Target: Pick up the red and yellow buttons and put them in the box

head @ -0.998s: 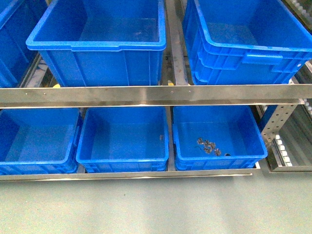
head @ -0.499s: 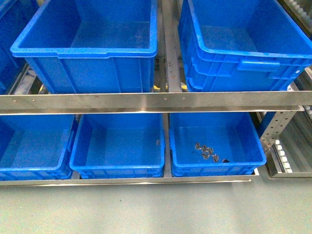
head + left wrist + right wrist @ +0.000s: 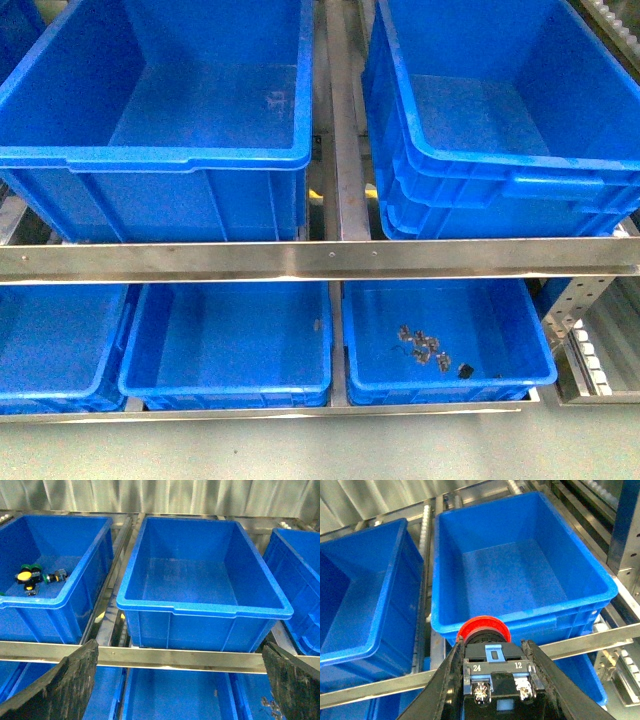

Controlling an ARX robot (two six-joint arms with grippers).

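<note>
Shifted since a second ago, front view: steel rail (image 3: pixel 320 260) of the bench sits lower in frame, and the upper bins loom larger.
Right pincer (image 3: pixel 492 650): clamped on one red button (image 3: pixel 483 629), terminals marked 24 and 12 facing the camera, seen over the near rim of a blue bin (image 3: pixel 520 617).
Left pincer (image 3: pixel 179 647): fingers wide apart.
Yellow button (image 3: pixel 25 575): lying in a neighbouring bin (image 3: pixel 85 575) among other switches.
Lower right bin (image 3: pixel 520 375) — small dark parts.
</note>
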